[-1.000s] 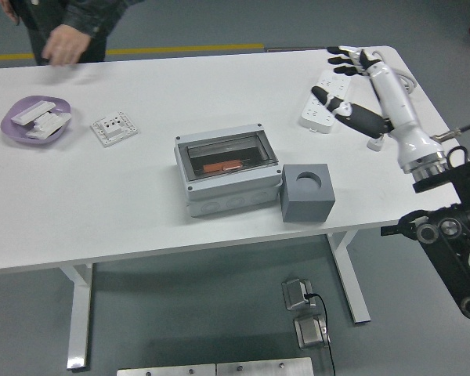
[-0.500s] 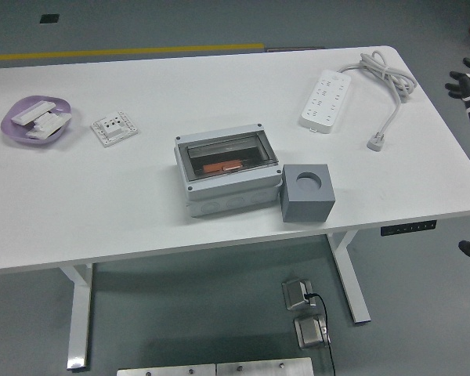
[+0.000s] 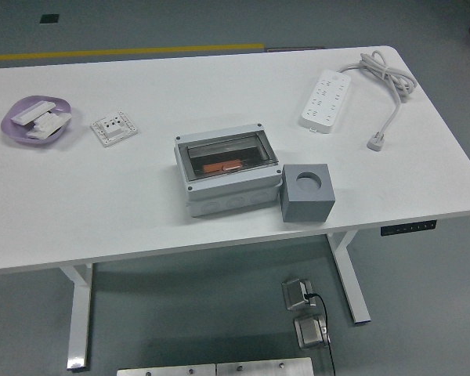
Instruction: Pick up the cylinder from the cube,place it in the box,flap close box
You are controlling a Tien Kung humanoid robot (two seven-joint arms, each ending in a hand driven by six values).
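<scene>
Head view: one box (image 3: 228,171), one cube (image 3: 306,193).

I see a smooth matt white table top (image 3: 180,211). On it, the pale grey plastic box (image 3: 227,176) has a clear glossy flap; right of it the dark grey cube (image 3: 306,193) looks matt. Far right, a white plastic power strip (image 3: 326,99).

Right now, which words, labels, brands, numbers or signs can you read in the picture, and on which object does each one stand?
No text can be read.
Power strip: no print can be made out.
Wall socket plate: only holes show, no print.
Grey box: no label shows.
Grey cube: plain.
Panel under the table edge: marks too small to read.
</scene>
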